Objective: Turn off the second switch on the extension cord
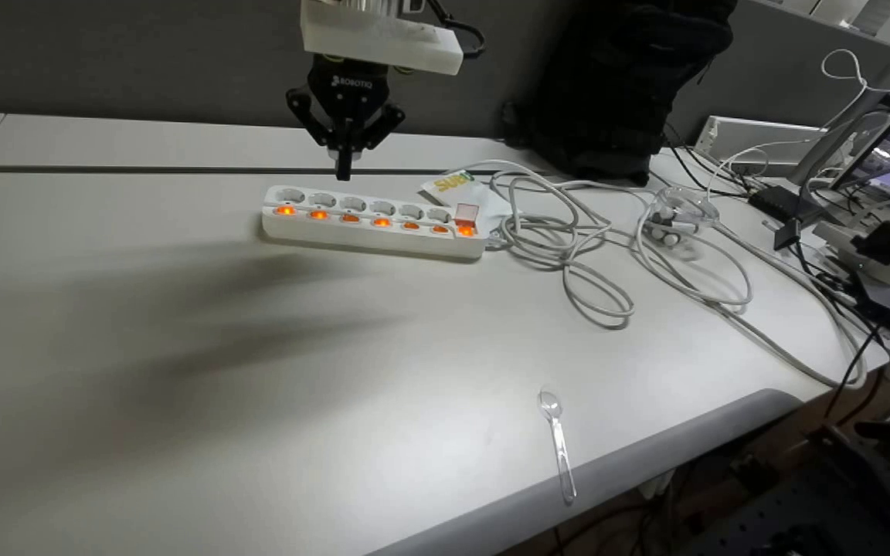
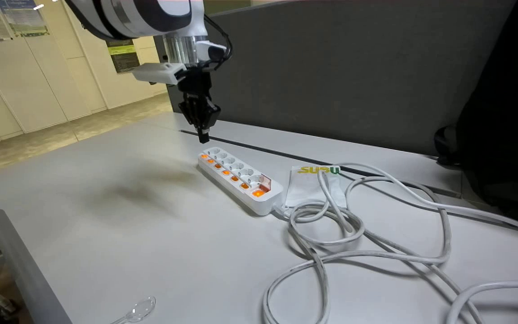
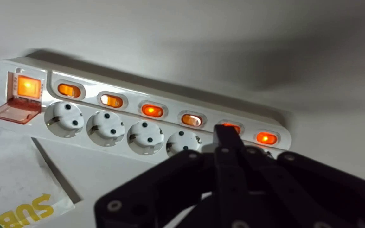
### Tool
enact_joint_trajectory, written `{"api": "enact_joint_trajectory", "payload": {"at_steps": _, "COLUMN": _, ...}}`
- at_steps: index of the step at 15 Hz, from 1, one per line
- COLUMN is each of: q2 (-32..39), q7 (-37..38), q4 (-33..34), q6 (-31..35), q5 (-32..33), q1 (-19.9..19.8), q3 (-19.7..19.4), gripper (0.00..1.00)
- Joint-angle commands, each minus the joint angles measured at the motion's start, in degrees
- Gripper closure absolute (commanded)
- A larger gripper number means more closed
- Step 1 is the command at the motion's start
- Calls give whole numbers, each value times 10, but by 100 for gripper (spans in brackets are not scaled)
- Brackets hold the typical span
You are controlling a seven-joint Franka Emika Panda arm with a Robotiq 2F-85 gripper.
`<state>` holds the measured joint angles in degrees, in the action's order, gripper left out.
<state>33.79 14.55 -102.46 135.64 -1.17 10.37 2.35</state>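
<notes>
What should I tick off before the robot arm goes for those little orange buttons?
1. Gripper shut for pressing: ok.
2. Gap between gripper and power strip: ok, visible in both exterior views.
3. Second switch, if counted from the end away from the reddish flap, lit: ok.
4. Fingertips lined up with it: cannot tell; they partly cover it in the wrist view.
5. Power strip steadied: not ok; nothing visibly holds it.

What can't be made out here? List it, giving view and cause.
Second switch from the right: partly hidden behind the shut jaws, wrist view.
Tiny print beside the large lit switch: too small to read, wrist view.
Wall posters: wording too small and blurred, in an exterior view.
Backpack: top cut off by the upper edge, in an exterior view.
</notes>
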Motion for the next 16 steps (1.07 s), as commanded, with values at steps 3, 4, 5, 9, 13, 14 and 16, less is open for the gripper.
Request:
{"api": "enact_joint_trajectory", "payload": {"at_steps": 3, "q2": 46, "q7": 14, "q4": 52, "q6": -8, "q5": 29, "q1": 20, "q3": -16, "gripper": 100}}
{"api": "enact_joint_trajectory", "payload": {"at_steps": 4, "q2": 51, "q7": 12, "q4": 56, "q6": -6, "q5": 28, "q1": 20, "q3": -15, "gripper": 100}}
{"api": "enact_joint_trajectory", "payload": {"at_steps": 5, "q2": 57, "q7": 12, "q4": 60, "q6": -4, "q5": 30, "q1": 21, "q3": -16, "gripper": 100}}
{"api": "enact_joint_trajectory", "payload": {"at_steps": 9, "q2": 76, "q7": 9, "q4": 68, "q6": 19, "q5": 30, "q1": 21, "q3": -15, "gripper": 100}}
{"api": "enact_joint_trajectory", "payload": {"at_steps": 13, "q2": 94, "q7": 1, "q4": 72, "q6": 52, "q5": 24, "q1": 18, "q3": -12, "gripper": 100}}
{"api": "enact_joint_trajectory", "payload": {"at_steps": 14, "q2": 97, "q7": 1, "q4": 73, "q6": 56, "q5": 23, "q1": 18, "q3": -12, "gripper": 100}}
{"api": "enact_joint_trajectory", "payload": {"at_steps": 16, "q2": 103, "q7": -2, "q4": 74, "q6": 59, "q5": 21, "q1": 17, "q3": -10, "gripper": 100}}
